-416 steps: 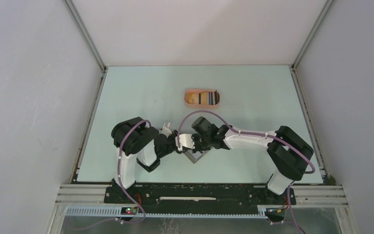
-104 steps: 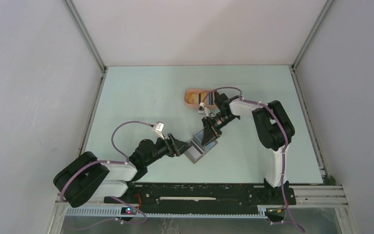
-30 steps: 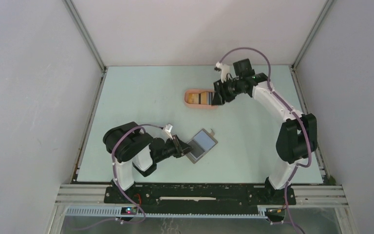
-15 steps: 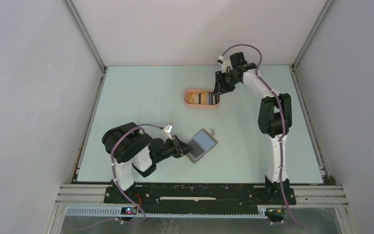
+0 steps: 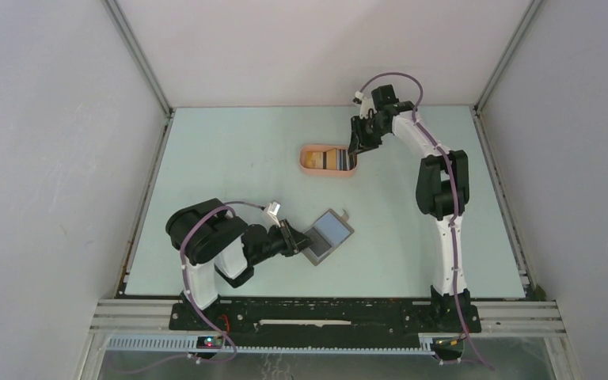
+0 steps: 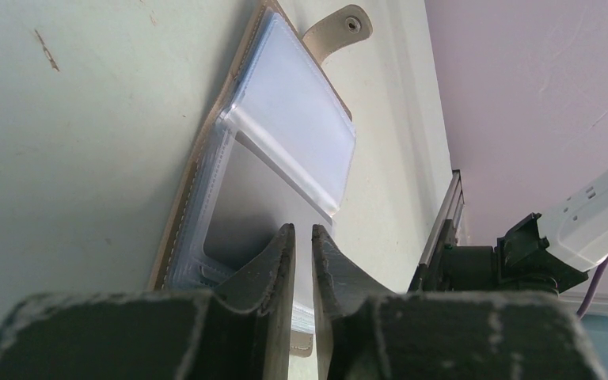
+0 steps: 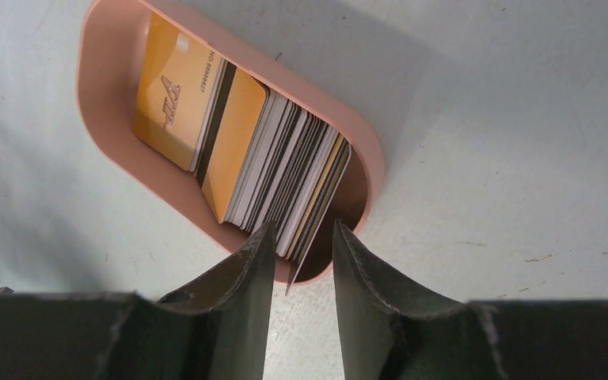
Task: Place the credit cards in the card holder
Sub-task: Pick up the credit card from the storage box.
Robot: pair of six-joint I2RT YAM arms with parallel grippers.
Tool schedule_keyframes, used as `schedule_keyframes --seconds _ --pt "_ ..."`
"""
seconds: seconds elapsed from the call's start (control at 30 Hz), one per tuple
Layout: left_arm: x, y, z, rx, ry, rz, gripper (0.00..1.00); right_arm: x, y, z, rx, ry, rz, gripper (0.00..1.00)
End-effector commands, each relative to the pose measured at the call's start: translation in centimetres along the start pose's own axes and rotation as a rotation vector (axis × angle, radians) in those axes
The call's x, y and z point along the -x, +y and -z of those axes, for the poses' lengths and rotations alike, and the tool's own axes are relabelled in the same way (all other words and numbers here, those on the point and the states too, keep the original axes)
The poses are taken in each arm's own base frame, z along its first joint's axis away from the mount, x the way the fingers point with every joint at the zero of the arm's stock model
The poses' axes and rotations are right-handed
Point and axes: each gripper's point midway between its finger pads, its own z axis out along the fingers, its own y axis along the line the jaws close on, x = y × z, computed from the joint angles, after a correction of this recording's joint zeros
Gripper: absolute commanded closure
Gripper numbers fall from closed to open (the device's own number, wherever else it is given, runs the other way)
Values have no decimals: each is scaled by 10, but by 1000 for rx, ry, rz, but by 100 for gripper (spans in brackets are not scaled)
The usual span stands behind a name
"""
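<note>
The grey card holder [image 5: 329,235] lies open on the table, its clear sleeves [image 6: 289,146] fanned up and its snap tab [image 6: 337,26] at the far end. My left gripper [image 5: 294,237] is nearly shut on the near edge of the holder's sleeves [image 6: 301,231]. A stack of credit cards [image 7: 285,170] stands on edge in the pink tray [image 7: 89,87], with orange ones [image 7: 170,103] at the left. My right gripper [image 7: 302,231] is open above the tray's right end [image 5: 354,149]. The outermost card's corner lies between its fingers, untouched.
The pink oval tray [image 5: 303,161] sits at the table's far middle. Metal frame rails [image 5: 150,190] and grey walls bound the table on the left, right and back. The right arm [image 5: 435,182] stretches far forward.
My right gripper left the card holder and went to the tray's right end, where it is still moving. My left gripper and the holder have not moved.
</note>
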Motion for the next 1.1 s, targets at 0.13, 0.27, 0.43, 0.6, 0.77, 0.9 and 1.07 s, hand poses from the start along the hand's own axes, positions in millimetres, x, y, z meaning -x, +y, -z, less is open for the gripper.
schedule_keyframes --seconds 0.13,0.27,0.43,0.6,0.77,0.9,1.07 --pt "-2 4 3 17 3 -37 81 0 -3 -11 -5 14 -21 63" --pt "-2 4 3 14 2 -37 81 -3 -5 -15 -7 25 -28 72" --pt "0 2 4 11 -2 -36 81 0 -5 -8 -21 14 -32 92" --pt "2 -2 5 0 -9 -38 81 19 1 16 -53 -56 -6 100" --pt "2 -5 5 -8 -10 -36 80 34 3 40 -94 -127 22 100" --pt "3 -6 6 -12 -14 -36 79 36 0 47 -116 -140 19 100" --pt "4 -8 9 -17 -19 -37 77 38 -1 54 -126 -148 21 100"
